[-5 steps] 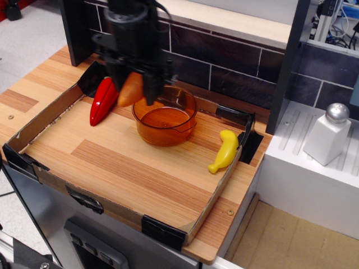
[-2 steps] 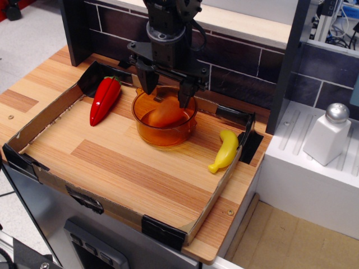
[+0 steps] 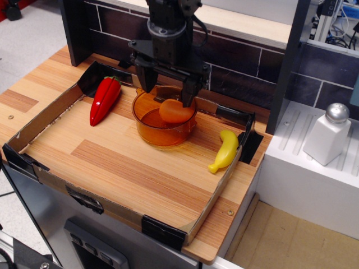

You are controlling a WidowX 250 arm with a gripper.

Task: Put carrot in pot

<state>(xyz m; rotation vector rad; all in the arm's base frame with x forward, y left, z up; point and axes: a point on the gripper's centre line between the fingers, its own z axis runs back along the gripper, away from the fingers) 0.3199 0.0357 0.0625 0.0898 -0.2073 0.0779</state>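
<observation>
The amber-orange pot point(image 3: 162, 130) stands on the wooden board near the back middle. The orange carrot point(image 3: 175, 111) lies inside it, leaning against the pot's far right wall. My black gripper point(image 3: 166, 88) hangs just above the pot's back rim with its fingers spread wide apart, one on each side above the carrot. The fingers do not touch the carrot.
A glossy red pepper point(image 3: 104, 99) lies left of the pot. A yellow banana point(image 3: 225, 151) lies at the right by the cardboard rim point(image 3: 216, 193). A dark tiled wall stands behind. A white shaker point(image 3: 328, 133) sits on the white counter at the right.
The gripper carried the carrot from left of the pot to over it, opened and let it go. The carrot dropped into the pot and tipped against the right wall.
</observation>
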